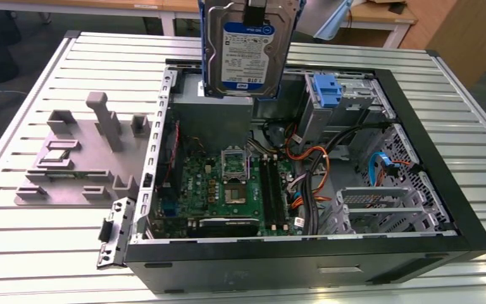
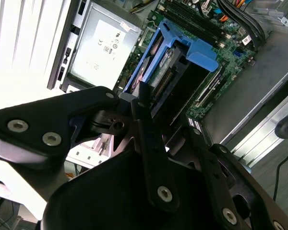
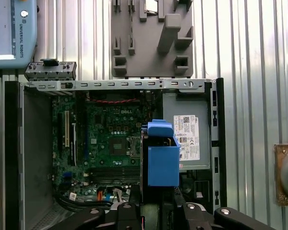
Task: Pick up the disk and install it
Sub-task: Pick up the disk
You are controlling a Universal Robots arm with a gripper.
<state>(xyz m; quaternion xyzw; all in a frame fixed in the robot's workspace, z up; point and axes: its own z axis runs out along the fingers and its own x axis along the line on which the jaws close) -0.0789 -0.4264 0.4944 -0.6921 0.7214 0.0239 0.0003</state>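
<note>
- The disk (image 1: pixel 250 54) hangs in the air above the open computer case (image 1: pixel 311 253), clear of the worktop (image 1: pixel 40 253). In the exterior view it stands on edge, label facing the camera, over the rear part of the case.
- In both wrist views the disk is seen edge-on from above, with its blue carrier bracket (image 3: pixel 163 158) uppermost. Below it lie the motherboard (image 3: pixel 110 139) and the grey power-supply box (image 3: pixel 187 136).
- The gripper (image 2: pixel 165 103) carries the disk. The fingers (image 2: pixel 151 143) are clamped on it, one on each broad face, near the upper end.
- A separate blue bracket (image 1: pixel 328 88) sits in a bay towards the exterior view's right. A metal drive cage (image 1: pixel 378 209) stands nearer the front of the case.
- A grey holding fixture (image 1: pixel 83 158) rests on the worktop at the exterior view's left, beside the case.
- Handling, by judgement: the disk is rigid and dense for its size, so it does not flex in the grip. Its metal faces are smooth and may slip under a light clamp.
- The disk is probably sensitive to shock. Contact with the case walls or the cables (image 1: pixel 311 171) is a risk to it.
- Grip location, by judgement: the flat metal faces or the bracket's stiff side rails suit the grasp. The thin plastic tabs of the bracket likely bend, and the connector edge should stay free.
</note>
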